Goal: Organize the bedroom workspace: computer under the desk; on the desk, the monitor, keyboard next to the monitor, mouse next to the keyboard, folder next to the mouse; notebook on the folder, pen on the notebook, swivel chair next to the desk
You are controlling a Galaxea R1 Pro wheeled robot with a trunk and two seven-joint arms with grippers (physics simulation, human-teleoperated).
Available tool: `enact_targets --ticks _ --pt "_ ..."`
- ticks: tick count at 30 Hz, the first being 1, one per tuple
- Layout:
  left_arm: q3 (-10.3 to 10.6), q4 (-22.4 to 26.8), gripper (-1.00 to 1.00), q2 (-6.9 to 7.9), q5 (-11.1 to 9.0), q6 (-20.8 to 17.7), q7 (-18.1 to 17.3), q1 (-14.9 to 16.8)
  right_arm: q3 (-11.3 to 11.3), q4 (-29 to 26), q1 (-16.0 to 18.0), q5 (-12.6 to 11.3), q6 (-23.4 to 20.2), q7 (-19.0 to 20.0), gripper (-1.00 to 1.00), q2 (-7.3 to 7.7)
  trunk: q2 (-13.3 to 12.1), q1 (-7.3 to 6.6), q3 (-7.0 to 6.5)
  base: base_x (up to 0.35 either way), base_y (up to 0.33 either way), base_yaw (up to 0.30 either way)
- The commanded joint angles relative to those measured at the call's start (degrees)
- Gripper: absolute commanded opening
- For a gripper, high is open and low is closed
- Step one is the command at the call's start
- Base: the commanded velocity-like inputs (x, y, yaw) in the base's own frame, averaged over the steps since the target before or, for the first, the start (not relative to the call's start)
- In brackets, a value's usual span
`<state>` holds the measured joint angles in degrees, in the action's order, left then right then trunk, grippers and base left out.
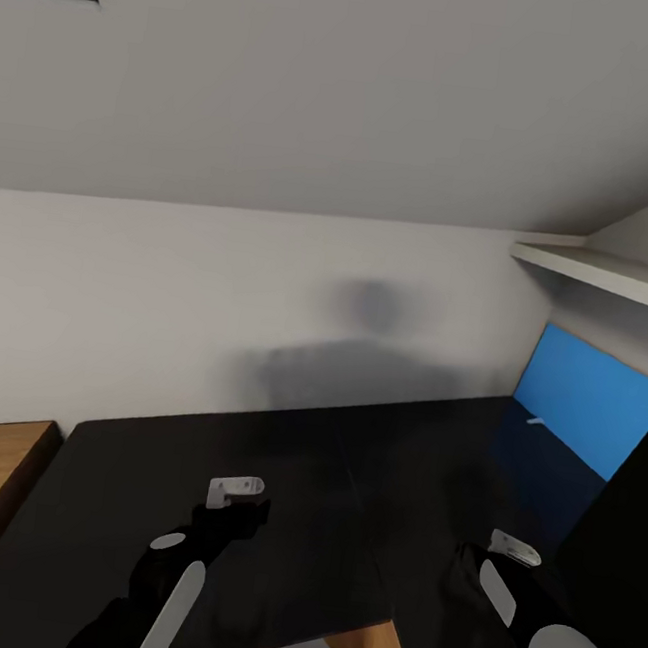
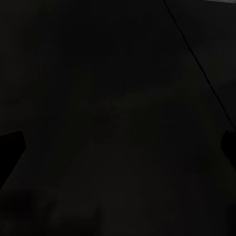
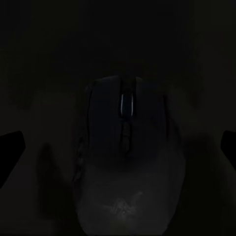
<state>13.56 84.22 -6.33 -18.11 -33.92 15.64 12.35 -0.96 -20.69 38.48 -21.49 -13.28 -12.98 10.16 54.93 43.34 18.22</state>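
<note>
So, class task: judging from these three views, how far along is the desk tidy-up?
Done: the monitor stands on the desk. In hand: the right pincer, fingers apart, points at the mouse lying on the dark top. Left: keyboard, folder, notebook, pen and chair are not yet on or beside the desk here.

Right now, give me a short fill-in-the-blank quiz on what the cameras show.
1. The desk has a ____ top.
2. The panel behind the desk is ____.
3. The right wrist view looks down on the ____ lying between the open fingers.
4. The monitor stands at the desk's ____ side.

Missing: black; blue; mouse; right
</note>
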Motion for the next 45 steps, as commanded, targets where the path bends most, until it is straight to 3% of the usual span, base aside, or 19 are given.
enact_targets --ticks 1,8,16,23,31,32,45 --pt "0.1 0.1 1.00 0.01 -0.6 -0.2 0.5 0.0 -0.1 -0.1 0.0 -0.2 -0.3 -0.2 1.00 0.01 0.5 0.23 0.26 0.000 0.000 0.000" --pt "0.1 0.1 1.00 0.01 -0.6 -0.2 0.5 0.0 -0.1 -0.1 0.0 -0.2 -0.3 -0.2 1.00 0.04 3.3 1.77 1.52 0.000 0.000 0.000" --pt "0.1 0.1 1.00 0.01 -0.6 -0.2 0.5 0.0 0.0 -0.1 0.0 -0.2 -0.3 -0.1 1.00 0.04 3.3 1.77 1.52 0.000 0.000 0.000" --pt "0.1 0.1 1.00 0.01 -0.6 -0.2 0.5 0.0 0.0 -0.1 0.0 -0.2 -0.3 -0.1 1.00 0.04 6.1 3.31 2.77 0.000 0.000 0.000" --pt "0.1 0.1 1.00 0.01 -0.6 -0.2 0.5 0.0 0.0 -0.1 0.0 -0.2 -0.3 -0.2 1.00 0.00 6.1 3.31 2.77 0.000 0.000 0.000" --pt "0.1 0.1 1.00 0.01 -0.6 -0.2 0.5 0.0 0.0 -0.1 0.0 -0.2 -0.3 -0.2 -1.00 -0.02 6.1 3.31 2.77 0.000 0.000 0.000" --pt "0.1 0.1 1.00 0.02 -0.6 -0.3 0.5 0.0 0.4 -0.2 0.0 0.0 -0.2 -0.1 -1.00 -0.24 6.1 3.31 2.77 0.000 0.000 0.000"
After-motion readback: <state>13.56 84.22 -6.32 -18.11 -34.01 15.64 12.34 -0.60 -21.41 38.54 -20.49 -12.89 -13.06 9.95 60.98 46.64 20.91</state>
